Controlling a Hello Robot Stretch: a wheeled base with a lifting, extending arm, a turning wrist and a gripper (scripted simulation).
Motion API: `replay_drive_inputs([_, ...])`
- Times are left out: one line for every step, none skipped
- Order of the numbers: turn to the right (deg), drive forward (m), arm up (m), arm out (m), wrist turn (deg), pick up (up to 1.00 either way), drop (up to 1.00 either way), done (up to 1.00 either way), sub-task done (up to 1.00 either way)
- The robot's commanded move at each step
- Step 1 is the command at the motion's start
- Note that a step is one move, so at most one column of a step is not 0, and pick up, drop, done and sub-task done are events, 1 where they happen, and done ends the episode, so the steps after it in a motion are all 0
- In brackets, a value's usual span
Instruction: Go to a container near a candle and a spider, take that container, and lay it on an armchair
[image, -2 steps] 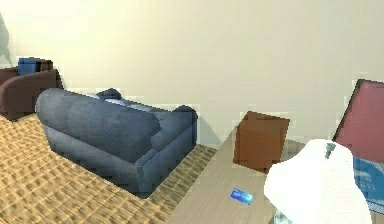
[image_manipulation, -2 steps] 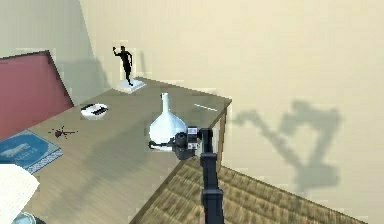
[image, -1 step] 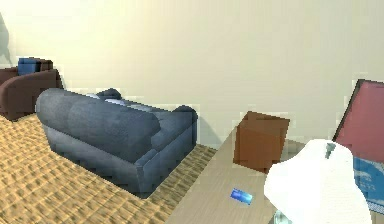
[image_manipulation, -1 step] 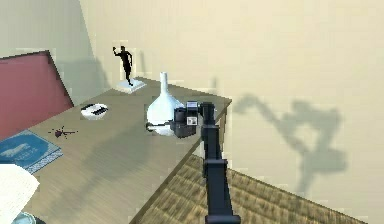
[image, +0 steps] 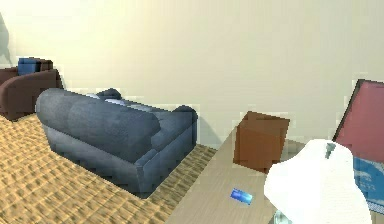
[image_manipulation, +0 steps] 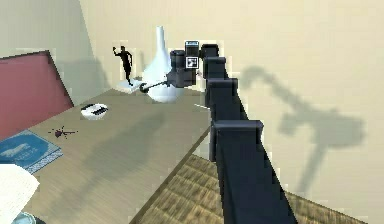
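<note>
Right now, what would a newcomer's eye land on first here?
In the arm side view, the arm reaches over the table to a tall white vase by the wall; the gripper shows against its base, and I cannot tell whether it holds anything. A dark spider lies on the table toward that view's left. The forward view has a blue sofa at left, a dark red armchair beyond it.

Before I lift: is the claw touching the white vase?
Cannot tell. In the arm side view the claw overlaps the white vase on the table; neither contact nor a gap shows plainly.
</note>
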Motion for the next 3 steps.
replay_drive_inputs([0.0, 0.00, 0.00, 0.00, -45.0, 0.00, 0.00, 0.00, 0.00])
replay_drive_inputs([0.0, 0.00, 0.00, 0.00, -45.0, 0.00, 0.00, 0.00, 0.00])
replay_drive_inputs([0.0, 0.00, 0.00, 0.00, -9.0, 0.00, 0.00, 0.00, 0.00])
